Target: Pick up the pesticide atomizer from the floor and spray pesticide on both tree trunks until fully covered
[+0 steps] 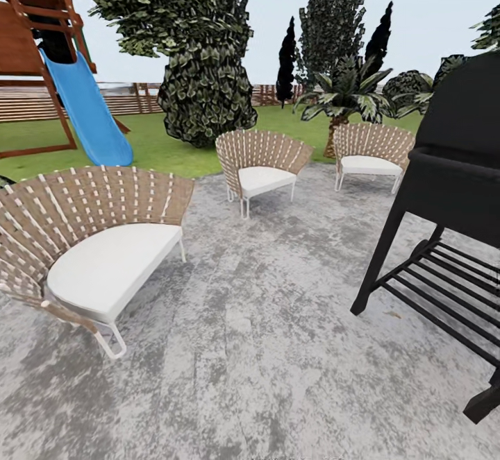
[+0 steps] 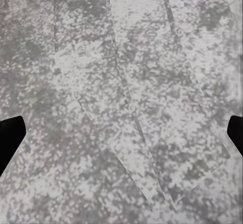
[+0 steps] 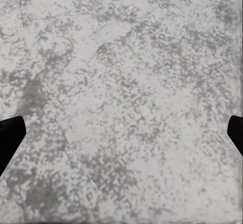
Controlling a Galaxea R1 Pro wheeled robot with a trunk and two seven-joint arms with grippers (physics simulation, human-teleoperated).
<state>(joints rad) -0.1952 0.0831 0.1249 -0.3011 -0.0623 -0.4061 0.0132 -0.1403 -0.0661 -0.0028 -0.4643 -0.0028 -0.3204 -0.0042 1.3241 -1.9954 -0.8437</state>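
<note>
In the left wrist view the left gripper (image 2: 121,133) has its two dark fingertips (image 2: 10,135) at opposite edges of the picture, jaws wide apart with nothing between them but mottled grey stone paving (image 2: 126,82) below. The right gripper (image 3: 121,133) stands the same way in the right wrist view: dark fingertips (image 3: 9,135) far apart, jaws apart and empty, bare paving under them. Neither hand carries anything.

Further out, the head view looks over the paving to three woven fan-back chairs with white cushions: a near chair (image 1: 90,238) at the left, a middle chair (image 1: 260,162) and a far chair (image 1: 368,155) at the paving's edge. A black grill (image 1: 444,196) on a slatted stand rises at the right. Beyond lie the lawn (image 1: 160,144), a wooden playhouse (image 1: 35,30) with a blue slide (image 1: 90,113), the slatted fence (image 1: 125,99), a dense dark bush (image 1: 205,92), a short palm (image 1: 340,96) and narrow black cypress-like trees (image 1: 286,57).

The pesticide atomizer cannot be picked out anywhere on the floor in these pictures, and no smooth bare tree trunk is plainly in sight. As I judge it, the task is at its very start: the robot stands in the garden but has yet to find and grasp the bottle, and both trunks remain to be sprayed, so everything is left to do
</note>
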